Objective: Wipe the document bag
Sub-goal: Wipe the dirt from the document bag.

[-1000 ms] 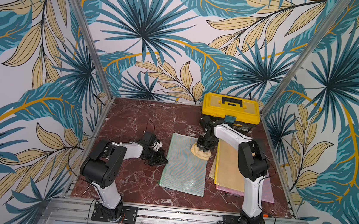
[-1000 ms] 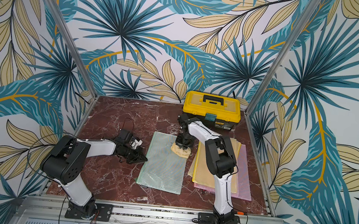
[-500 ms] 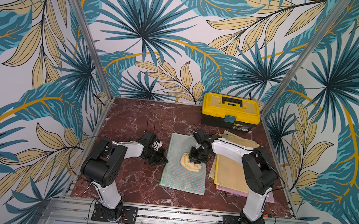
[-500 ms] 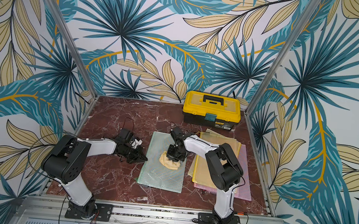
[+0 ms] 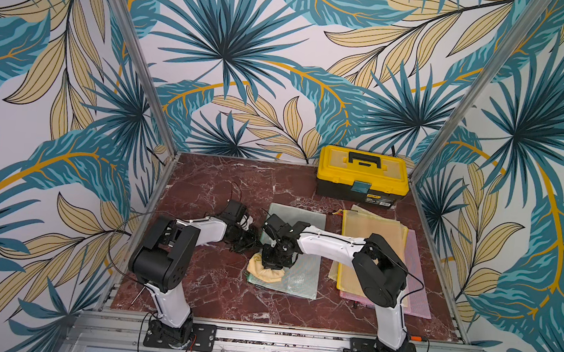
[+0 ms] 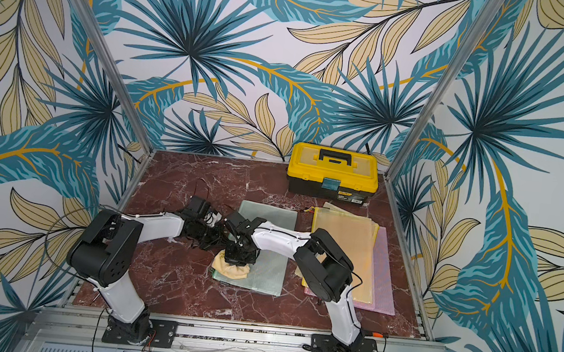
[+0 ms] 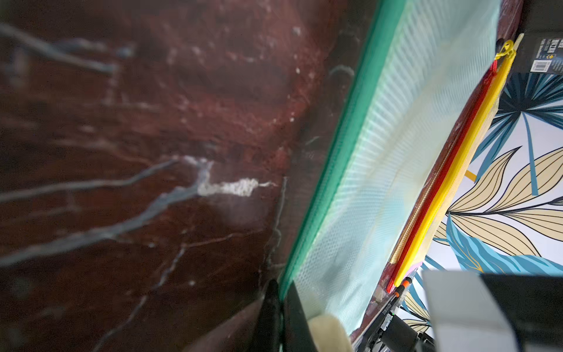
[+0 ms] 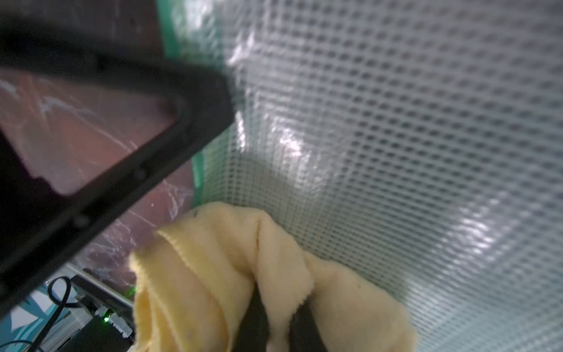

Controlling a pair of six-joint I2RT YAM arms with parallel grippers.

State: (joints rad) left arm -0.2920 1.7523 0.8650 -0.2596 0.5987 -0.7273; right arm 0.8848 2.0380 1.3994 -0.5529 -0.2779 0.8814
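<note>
While my right gripper (image 5: 271,263) clenches the yellow cloth (image 5: 265,274) on the near-left corner of the document bag (image 5: 301,217) | bag's long axis runs near-far, most lying far-right of that grip | left gripper (image 5: 249,243) clenched at its left edge.

The left arm (image 5: 175,244) rises from the desk's (image 5: 192,291) 7 o'clock corner and stretches low toward 3 o'clock. The left pincer (image 5: 249,247) is pressed closed over the edge of the document bag (image 5: 302,277). The right arm (image 5: 330,250) rises from 5 o'clock, its forearm reaching toward 9 o'clock and its wrist bent down. The right pincer (image 5: 271,265) points downward, clamped on the cloth (image 5: 262,273). The two pincers sit just beside each other.
</note>
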